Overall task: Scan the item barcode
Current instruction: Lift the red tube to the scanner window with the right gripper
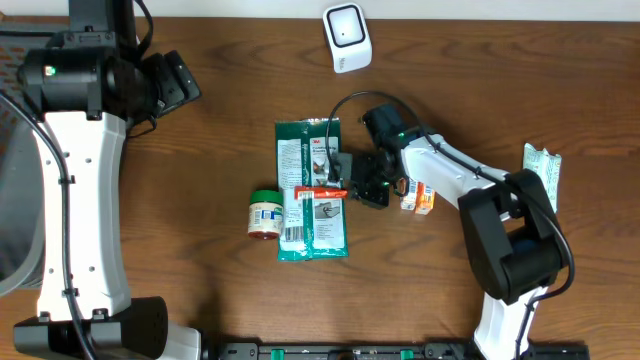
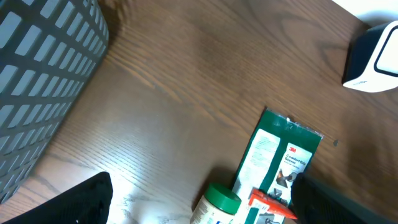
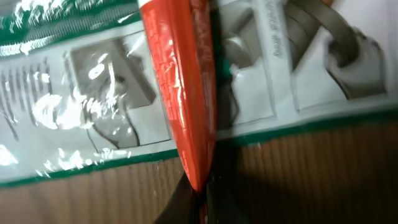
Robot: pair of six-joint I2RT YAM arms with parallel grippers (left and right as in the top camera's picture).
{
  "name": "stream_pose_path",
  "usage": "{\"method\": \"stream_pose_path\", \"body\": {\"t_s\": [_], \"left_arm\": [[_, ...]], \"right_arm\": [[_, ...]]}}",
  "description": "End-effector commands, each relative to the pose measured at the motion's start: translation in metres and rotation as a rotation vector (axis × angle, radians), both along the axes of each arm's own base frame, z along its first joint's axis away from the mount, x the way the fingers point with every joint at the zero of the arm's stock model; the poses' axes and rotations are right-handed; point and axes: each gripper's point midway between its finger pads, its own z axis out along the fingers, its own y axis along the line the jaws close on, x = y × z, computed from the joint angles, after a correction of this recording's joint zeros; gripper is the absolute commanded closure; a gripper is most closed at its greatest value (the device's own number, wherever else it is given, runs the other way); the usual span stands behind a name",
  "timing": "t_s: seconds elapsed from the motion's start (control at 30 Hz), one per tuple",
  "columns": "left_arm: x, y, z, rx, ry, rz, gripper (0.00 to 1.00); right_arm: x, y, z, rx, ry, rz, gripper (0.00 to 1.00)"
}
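A thin red-orange tube (image 1: 320, 192) lies across a green and white packet (image 1: 300, 150) at the table's middle. My right gripper (image 1: 352, 188) is shut on the tube's right end. In the right wrist view the tube (image 3: 180, 81) runs down into the closed fingertips of that gripper (image 3: 199, 199), over the glossy packet (image 3: 93, 93). A barcode shows on the tube's left end. A white scanner (image 1: 347, 37) stands at the back centre. My left gripper (image 2: 202, 186) hangs open and empty above the table's left, and its view takes in the scanner (image 2: 373, 59).
A green-lidded jar (image 1: 264, 213) stands against the packet's left side. Two small orange boxes lie under the right arm, and a white-green packet (image 1: 542, 170) at the far right. A grey basket (image 2: 37, 81) sits at the left edge.
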Motion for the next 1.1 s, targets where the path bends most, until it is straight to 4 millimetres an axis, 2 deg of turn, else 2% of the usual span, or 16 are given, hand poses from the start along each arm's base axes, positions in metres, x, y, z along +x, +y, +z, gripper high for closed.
{"method": "stream_pose_path", "body": {"t_s": [0.0, 0.03, 0.13, 0.23, 0.43, 0.63, 0.8, 0.87, 0.97, 1.07], "left_arm": [[0.001, 0.002, 0.000, 0.001, 0.000, 0.013, 0.08], [0.001, 0.002, 0.000, 0.001, 0.000, 0.013, 0.08], [0.001, 0.002, 0.000, 0.001, 0.000, 0.013, 0.08], [0.001, 0.002, 0.001, 0.001, -0.001, 0.013, 0.08], [0.001, 0.002, 0.000, 0.001, 0.000, 0.013, 0.08], [0.001, 0.002, 0.000, 0.001, 0.000, 0.013, 0.08], [0.001, 0.002, 0.001, 0.001, -0.001, 0.013, 0.08], [0.001, 0.002, 0.000, 0.001, 0.000, 0.013, 0.08], [0.001, 0.002, 0.000, 0.001, 0.000, 0.013, 0.08], [0.001, 0.002, 0.000, 0.001, 0.000, 0.013, 0.08]], "right_arm": [[0.020, 0.007, 0.054, 0.088, 0.029, -0.270, 0.99], [0.023, 0.010, 0.074, 0.137, 0.018, -0.290, 0.99], [0.022, 0.015, 0.116, 0.231, -0.033, -0.279, 0.99], [0.021, 0.012, 0.151, 0.283, -0.049, -0.359, 0.99], [0.004, 0.003, 0.210, 0.373, 0.009, -0.430, 0.99], [0.006, -0.009, 0.270, 0.403, 0.068, -0.476, 0.99], [0.001, 0.000, 0.325, 0.516, 0.150, -0.415, 0.99], [0.003, 0.005, 0.338, 0.579, 0.191, -0.384, 0.99], [0.005, 0.011, 0.351, 0.734, 0.369, -0.341, 0.99], [0.019, 0.001, 0.355, 0.861, 0.544, -0.346, 0.99]]}}
